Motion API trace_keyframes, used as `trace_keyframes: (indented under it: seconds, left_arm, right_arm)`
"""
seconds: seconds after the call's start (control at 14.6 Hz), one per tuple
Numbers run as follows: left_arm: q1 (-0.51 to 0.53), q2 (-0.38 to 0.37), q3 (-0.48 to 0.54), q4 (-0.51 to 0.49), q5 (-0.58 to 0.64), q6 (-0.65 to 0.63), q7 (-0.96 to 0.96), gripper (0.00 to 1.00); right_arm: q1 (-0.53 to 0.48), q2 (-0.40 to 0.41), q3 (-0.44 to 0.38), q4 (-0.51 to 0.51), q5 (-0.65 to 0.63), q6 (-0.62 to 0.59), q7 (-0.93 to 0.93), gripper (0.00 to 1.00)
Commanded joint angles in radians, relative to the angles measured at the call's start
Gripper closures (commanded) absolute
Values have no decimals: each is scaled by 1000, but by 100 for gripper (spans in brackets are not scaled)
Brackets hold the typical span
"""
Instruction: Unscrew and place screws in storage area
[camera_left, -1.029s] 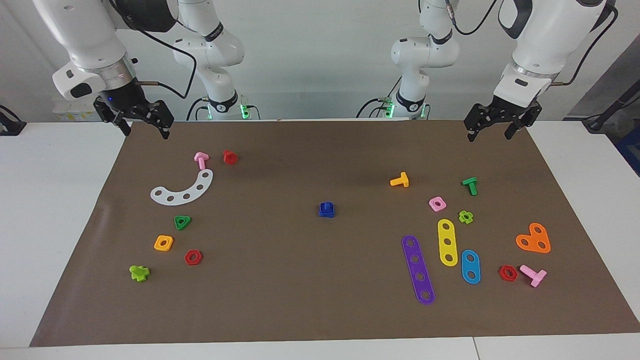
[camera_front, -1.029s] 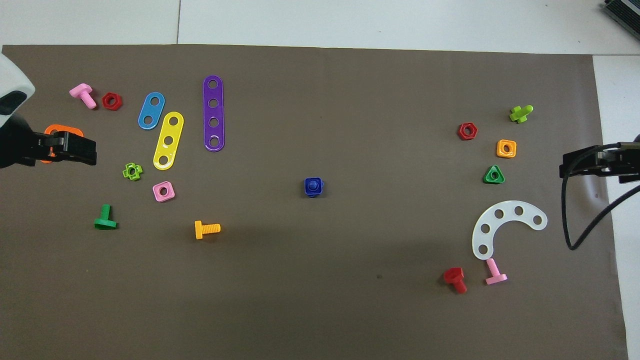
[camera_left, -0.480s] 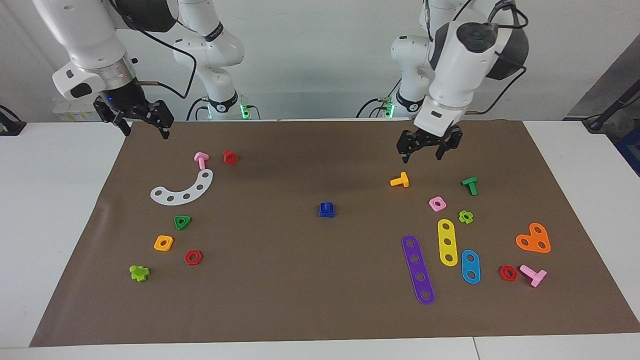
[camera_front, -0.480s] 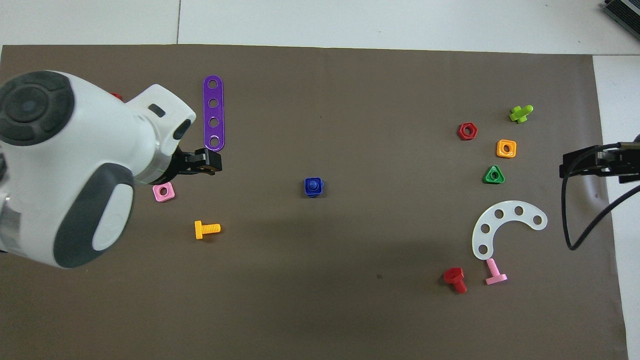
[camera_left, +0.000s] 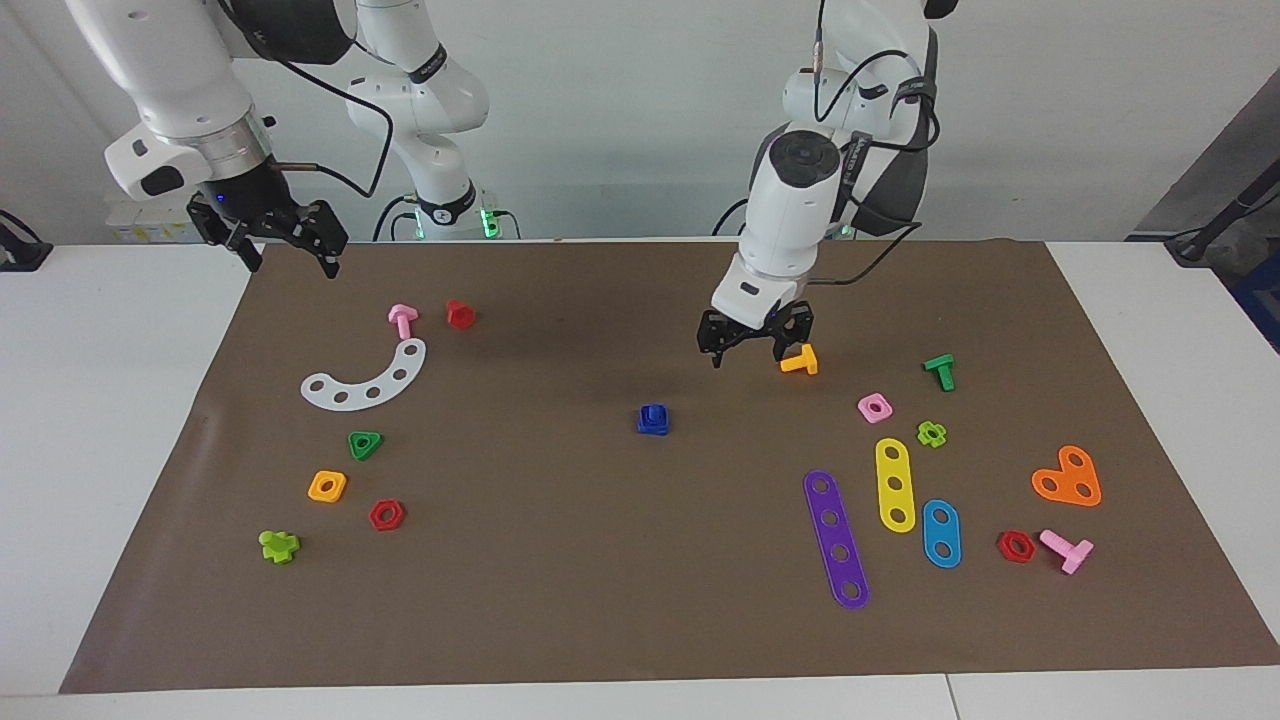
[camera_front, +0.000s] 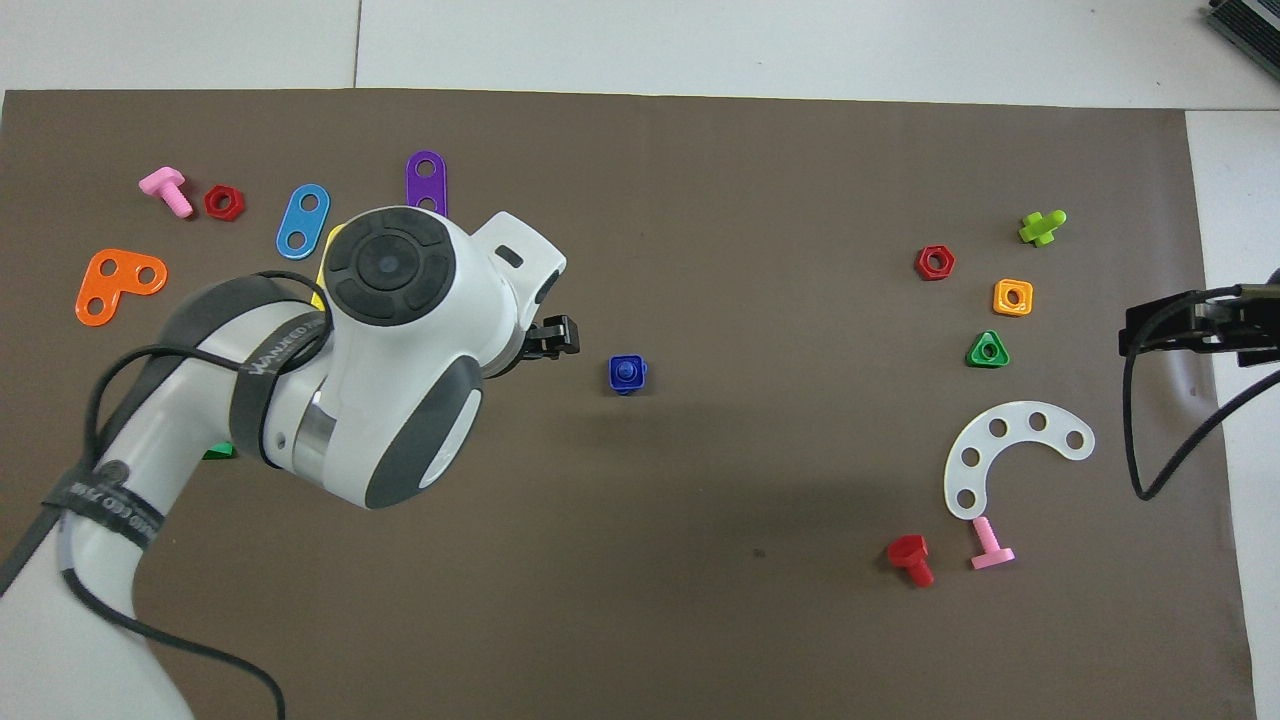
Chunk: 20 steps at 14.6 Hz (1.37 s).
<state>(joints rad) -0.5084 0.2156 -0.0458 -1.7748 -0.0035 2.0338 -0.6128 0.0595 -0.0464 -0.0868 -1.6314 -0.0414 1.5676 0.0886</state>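
The blue screw (camera_left: 653, 413) stands at the middle of the brown mat, threaded into a blue square nut (camera_left: 652, 426); its round shank end shows on top in the overhead view (camera_front: 626, 370). My left gripper (camera_left: 748, 354) is open and empty, fingers pointing down, in the air over the mat between the blue screw and an orange bolt (camera_left: 800, 361). In the overhead view only its black tip (camera_front: 553, 338) shows past the arm, short of the screw. My right gripper (camera_left: 290, 252) is open and waits over the mat's edge at the right arm's end (camera_front: 1188, 326).
A pink square nut (camera_left: 875, 407), green bolt (camera_left: 940, 371), coloured strips (camera_left: 836, 538) and an orange plate (camera_left: 1068, 478) lie toward the left arm's end. A white curved strip (camera_left: 365, 380), red bolt (camera_left: 460, 314), pink bolt (camera_left: 402, 319) and several nuts lie toward the right arm's end.
My left arm has swung from the mat's corner at its own end toward the middle and come lower, close to the blue screw. The right arm has not moved.
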Motion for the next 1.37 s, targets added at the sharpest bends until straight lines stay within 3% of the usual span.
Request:
trace_keyframes:
  seconds: [0.0,0.14,0.41,1.3]
  left_arm:
    - [-79,134,20,83,-3,57,-103,7]
    - [-101,203,20,161,0,60,-157,8]
    - [-147,252,21,164,10,123,-194,12]
    - [-160,281,20,84,62,229,-186,21]
  right_arm:
    - [-3,-21,2,-18,26,-6,2,0]
    - [-3,-21,1,-18,26,-6,2,0]
    - [-3,-21,1,-18,26,-6,2,0]
    - [-3,-21,1,-18,26,-6,2,0]
